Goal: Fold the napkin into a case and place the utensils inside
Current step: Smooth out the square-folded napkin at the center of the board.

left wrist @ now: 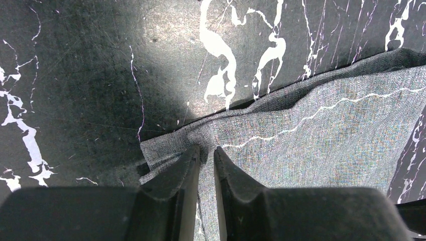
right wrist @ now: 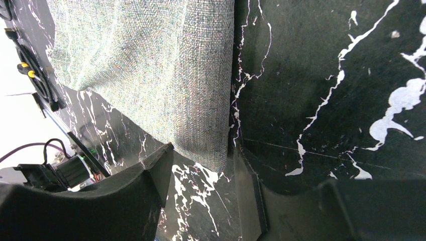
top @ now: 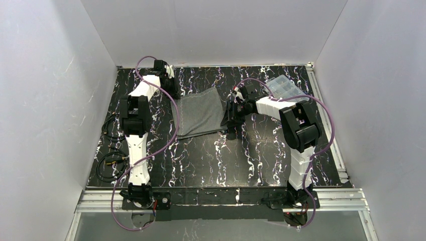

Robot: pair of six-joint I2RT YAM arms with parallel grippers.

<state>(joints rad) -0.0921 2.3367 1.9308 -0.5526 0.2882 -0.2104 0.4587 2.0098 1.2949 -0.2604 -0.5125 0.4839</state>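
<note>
Right wrist view: the right gripper (right wrist: 202, 150) stands half open astride the near right corner of the napkin (right wrist: 150, 65), not yet pinching it. The cloth lies mid-table and looks light, limp and easily dragged, so it is best taken by corners or hems. At its far left corner the left gripper (left wrist: 207, 150), jaws narrow, pinches puckered fabric.

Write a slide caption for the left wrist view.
Left gripper pinching the bunched grey napkin near its corner, on the black marbled table.
</note>
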